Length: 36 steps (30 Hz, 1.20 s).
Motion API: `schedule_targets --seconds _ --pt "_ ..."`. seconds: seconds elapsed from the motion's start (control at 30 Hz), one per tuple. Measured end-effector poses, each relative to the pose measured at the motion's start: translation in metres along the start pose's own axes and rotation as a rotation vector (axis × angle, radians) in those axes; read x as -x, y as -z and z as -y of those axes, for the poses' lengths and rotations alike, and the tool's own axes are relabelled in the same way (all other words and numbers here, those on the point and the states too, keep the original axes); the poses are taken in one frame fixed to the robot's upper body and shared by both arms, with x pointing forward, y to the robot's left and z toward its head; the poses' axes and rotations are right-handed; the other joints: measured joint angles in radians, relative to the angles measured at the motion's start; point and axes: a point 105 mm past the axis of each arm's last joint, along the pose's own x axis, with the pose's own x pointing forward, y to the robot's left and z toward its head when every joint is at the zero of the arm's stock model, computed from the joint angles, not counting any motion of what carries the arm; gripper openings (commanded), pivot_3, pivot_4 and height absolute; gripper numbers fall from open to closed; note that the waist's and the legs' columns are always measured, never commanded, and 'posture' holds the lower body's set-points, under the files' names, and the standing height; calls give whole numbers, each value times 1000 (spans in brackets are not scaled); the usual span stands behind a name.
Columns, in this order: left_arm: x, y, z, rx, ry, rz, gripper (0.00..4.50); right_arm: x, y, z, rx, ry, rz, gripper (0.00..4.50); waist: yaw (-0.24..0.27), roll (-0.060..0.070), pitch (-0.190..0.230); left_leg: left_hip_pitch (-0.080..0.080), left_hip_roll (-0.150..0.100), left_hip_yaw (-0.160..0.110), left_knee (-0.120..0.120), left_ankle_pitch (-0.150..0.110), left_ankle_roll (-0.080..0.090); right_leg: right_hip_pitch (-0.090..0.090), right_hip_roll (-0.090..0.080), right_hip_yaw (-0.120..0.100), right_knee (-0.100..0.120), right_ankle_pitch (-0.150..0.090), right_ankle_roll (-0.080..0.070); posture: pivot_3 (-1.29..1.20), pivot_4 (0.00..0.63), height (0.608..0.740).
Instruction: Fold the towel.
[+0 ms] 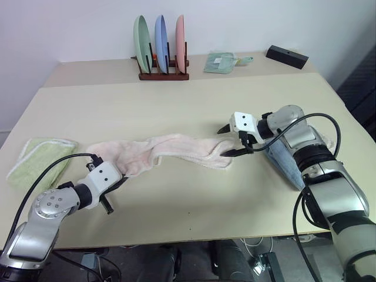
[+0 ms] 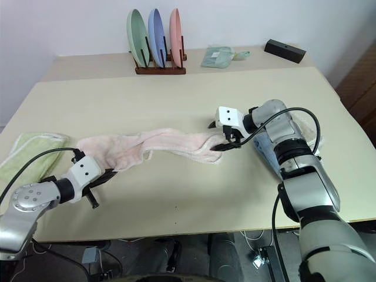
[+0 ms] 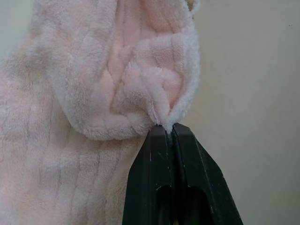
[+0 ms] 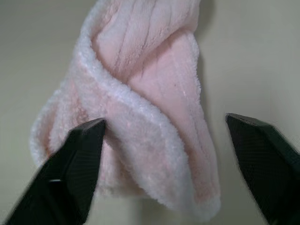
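Nearest me, my left gripper [image 1: 110, 187] pinches the pink towel's [image 1: 170, 150] left end, its length running rightward to the bunched end between my right gripper's [image 1: 232, 142] spread fingers.

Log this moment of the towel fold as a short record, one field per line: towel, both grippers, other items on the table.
towel: pink towel lies stretched and twisted across the table
left gripper: left gripper shut on the towel's edge at its left end
right gripper: right gripper open, fingers either side of the towel's right end, not closed on it
other items: green towel at the left edge; blue cloth under the right arm; plate rack, black box at the back
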Motion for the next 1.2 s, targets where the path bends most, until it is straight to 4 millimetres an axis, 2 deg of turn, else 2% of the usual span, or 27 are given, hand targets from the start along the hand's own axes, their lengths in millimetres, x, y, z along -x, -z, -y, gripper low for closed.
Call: schedule_targets --seconds 0.2,0.4,0.63,0.7,0.87,0.97,1.1,1.2 --pt "2 4 6 11 2 -11 0 3 1 -4 21 -32 -5 24 -1 0 0 0 0 0 0 0 0 0 0 0 0 0 0 0 150 737" --pt "0 -6 6 6 -3 -3 0 11 9 -13 26 -57 -30 24 2 0 0 0 0 0 0 0 0 0 0 0 0 0 0 0 150 737" --pt "-5 -22 -3 -5 -5 17 0 22 19 -26 23 -33 -52 24 -1 0 0 0 0 0 0 0 0 0 0 0 0 0 0 0 150 737" --pt "-5 -22 -3 -3 -2 15 0 27 18 -25 20 -16 -58 24 -4 0 0 0 1 1 0 0 0 0 1 0 1 0 0 0 150 737" --pt "-2 -17 2 1 20 -7 0 40 8 -38 17 -20 -33 24 3 0 0 0 1 1 0 -1 -1 1 1 0 0 0 0 0 150 737" --pt "-2 -16 2 -2 22 -5 0 35 8 -43 0 -16 -33 847 3 0 0 1 1 1 1 -1 -1 1 1 0 0 0 0 0 150 737" --pt "-3 -14 1 -7 21 1 0 32 12 -42 14 19 -58 2792 1 0 0 1 1 1 1 -1 -1 0 1 0 0 0 0 0 150 737" --pt "-3 -9 2 -6 25 -2 0 30 13 -40 22 31 -62 2792 2 0 0 0 1 1 1 -1 -1 1 1 0 0 0 0 0 150 737"
